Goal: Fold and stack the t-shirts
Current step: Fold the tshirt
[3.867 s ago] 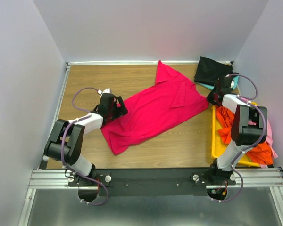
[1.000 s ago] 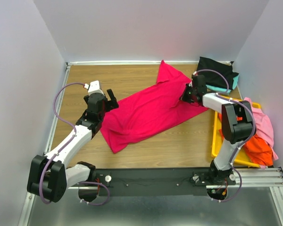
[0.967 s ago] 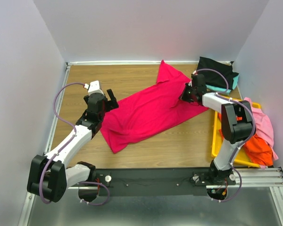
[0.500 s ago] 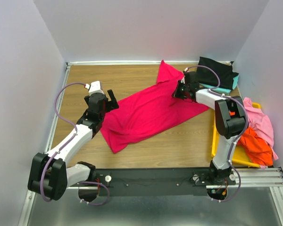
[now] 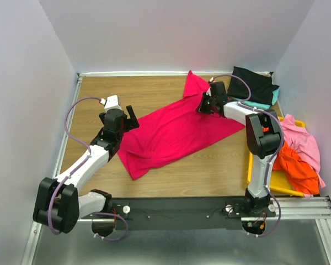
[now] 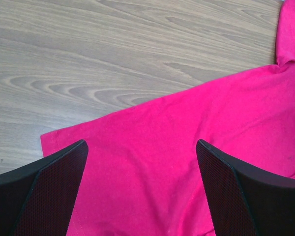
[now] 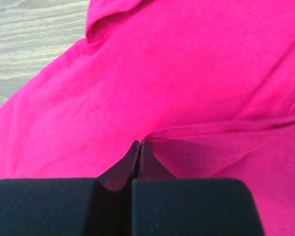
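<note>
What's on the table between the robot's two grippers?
Only the red t-shirt, spread over the wood from the open left gripper to the shut right gripper. The top view shows this best.

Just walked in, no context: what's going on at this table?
Two arms are working on a red shirt spread on the table. The right claw is shut on a pinch of its cloth near the far end. The left claw hangs open over the shirt's left edge, holding nothing. A black shirt lies far right; a pink shirt and an orange shirt fill the yellow bin.
</note>
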Available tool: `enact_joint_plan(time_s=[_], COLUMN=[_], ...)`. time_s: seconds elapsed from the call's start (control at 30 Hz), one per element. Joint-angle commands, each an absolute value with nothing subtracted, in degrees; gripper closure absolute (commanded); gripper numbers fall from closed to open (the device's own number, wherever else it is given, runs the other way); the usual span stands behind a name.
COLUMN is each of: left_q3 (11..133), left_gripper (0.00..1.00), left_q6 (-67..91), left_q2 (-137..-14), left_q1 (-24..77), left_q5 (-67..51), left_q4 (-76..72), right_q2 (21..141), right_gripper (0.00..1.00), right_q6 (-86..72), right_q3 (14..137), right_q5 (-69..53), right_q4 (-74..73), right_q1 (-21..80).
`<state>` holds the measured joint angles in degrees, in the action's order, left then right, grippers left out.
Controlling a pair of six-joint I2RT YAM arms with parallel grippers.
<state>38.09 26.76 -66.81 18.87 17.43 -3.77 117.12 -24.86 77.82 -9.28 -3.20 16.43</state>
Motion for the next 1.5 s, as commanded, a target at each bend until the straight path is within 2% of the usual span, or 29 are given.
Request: enact_joint_plan(time_s=[0.0, 0.23, 0.33, 0.37, 0.4, 0.43, 0.47, 0.57, 0.6, 0.67, 0.97, 1.2, 1.47], left_q3=[39.2, 39.3, 39.4, 39.4, 39.4, 39.4, 39.3, 39.6, 39.7, 40.2, 40.3, 37.8, 35.2], left_gripper=[0.02, 0.02, 0.02, 0.02, 0.02, 0.02, 0.02, 0.02, 0.02, 0.02, 0.02, 0.02, 0.02], left_q6=[26.0, 26.0, 25.9, 26.0, 26.1, 26.1, 26.2, 26.5, 27.0, 27.2, 27.9, 32.1, 34.3], left_q2=[-67.3, -67.9, -67.9, -68.0, -68.0, -67.9, -68.0, -69.5, -70.1, -71.8, -73.6, -72.2, -64.7], left_q1=[19.1, 19.1, 19.1, 19.1, 19.1, 19.1, 19.1, 19.1, 19.1, 19.1, 19.2, 18.5, 14.3], left_q5=[19.2, 18.7, 18.5, 18.5, 18.5, 18.4, 18.4, 17.9, 16.7, 14.2, 13.9, 20.5, 19.0], left_q4=[-3.7, -3.7, -3.7, -3.7, -3.7, -3.6, -3.7, -3.7, -3.7, -4.1, -4.3, -3.4, -5.3], right_q2=[118.9, 119.7, 120.2, 120.2, 120.0, 119.7, 119.0, 117.7, 117.3, 116.5, 116.2, 114.1, 118.8], right_gripper=[0.98, 0.96, 0.90, 0.83, 0.65, 0.57, 0.44, 0.32, 0.21, 0.11, 0.06, 0.06, 0.06], right_q6=[-23.4, -22.3, -22.0, -22.0, -21.9, -22.0, -22.0, -22.1, -22.1, -22.0, -21.4, -17.8, -15.6], right_q3=[80.2, 81.5, 81.9, 81.8, 81.7, 81.7, 81.6, 81.6, 81.8, 82.3, 81.4, 82.0, 87.3], right_q5=[-10.6, -11.5, -11.6, -11.6, -11.5, -11.3, -10.7, -8.8, -7.1, -5.5, -4.4, -5.6, -8.0], right_q4=[-5.0, -5.9, -6.4, -6.5, -6.6, -6.6, -6.6, -6.7, -6.7, -7.1, -8.7, -8.7, -8.7], right_q1=[17.7, 18.5, 18.6, 18.6, 18.6, 18.6, 18.6, 18.6, 18.6, 18.5, 19.1, 26.1, 34.4])
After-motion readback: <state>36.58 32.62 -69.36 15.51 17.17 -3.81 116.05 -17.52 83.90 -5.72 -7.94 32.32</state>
